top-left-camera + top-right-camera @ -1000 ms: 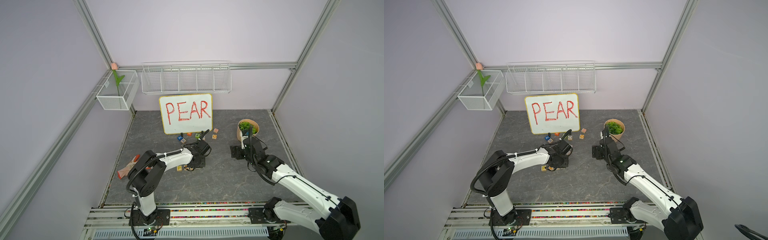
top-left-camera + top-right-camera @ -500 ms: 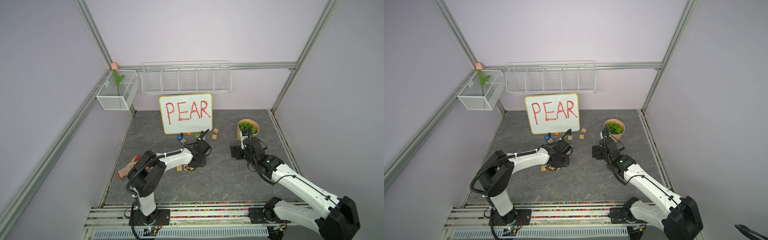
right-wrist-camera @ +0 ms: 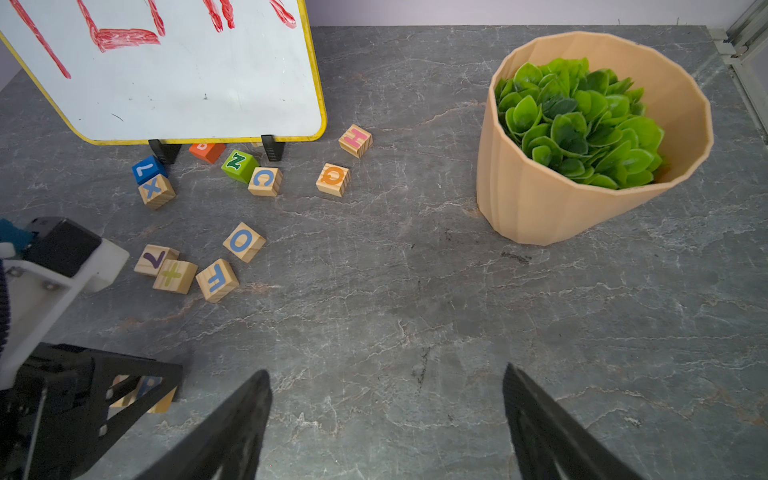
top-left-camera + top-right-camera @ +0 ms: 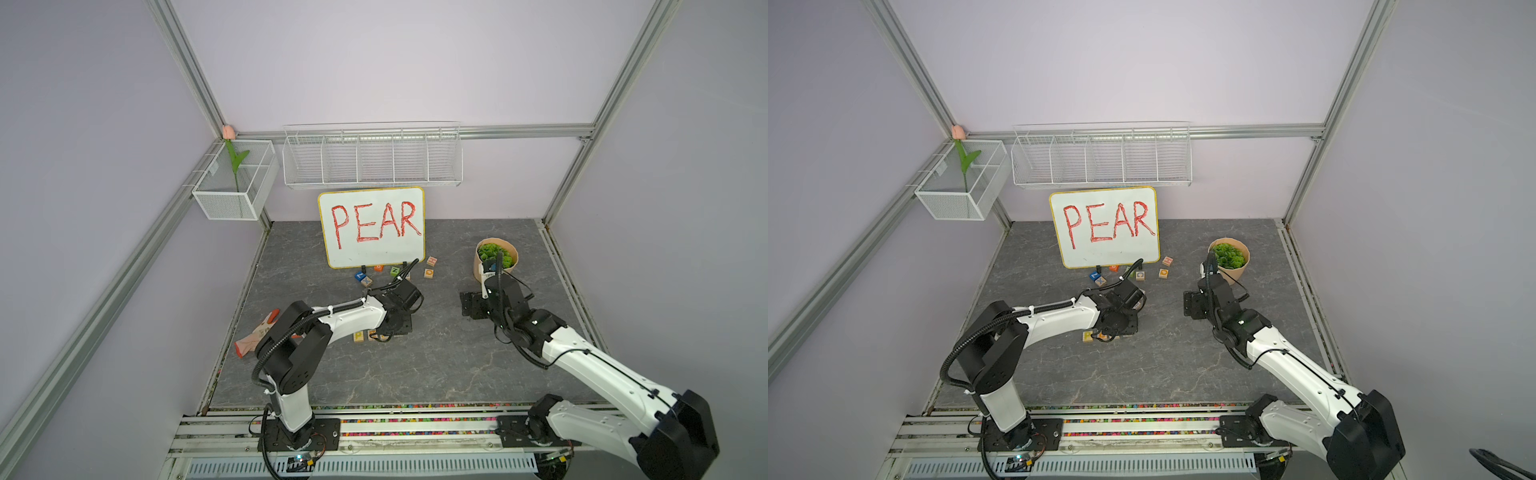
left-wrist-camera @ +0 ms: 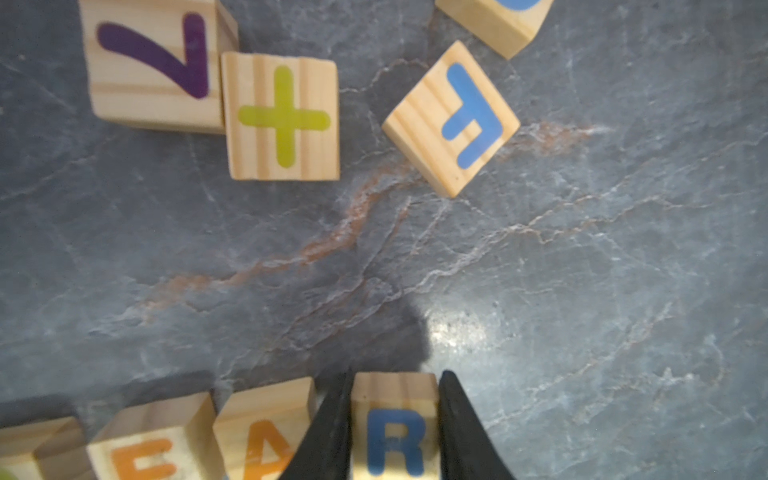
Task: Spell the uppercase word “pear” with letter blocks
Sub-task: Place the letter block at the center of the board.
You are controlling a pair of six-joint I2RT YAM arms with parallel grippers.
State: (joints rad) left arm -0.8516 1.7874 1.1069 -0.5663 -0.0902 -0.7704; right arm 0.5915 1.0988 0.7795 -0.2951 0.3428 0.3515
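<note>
Grey veined slate tabletop (image 4: pixel 436 365), lilac walls (image 4: pixel 374 62)

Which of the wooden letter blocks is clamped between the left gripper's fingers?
The blue R block, ending the row beside the orange A block: the left gripper pinches its sides; all others lie free.

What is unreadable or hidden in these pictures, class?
- P block: left wrist view, letter cut off by the frame edge.
- A block and R block: both top views, covered by the left gripper.
- Orange block: right wrist view, letter half hidden by the whiteboard.
</note>
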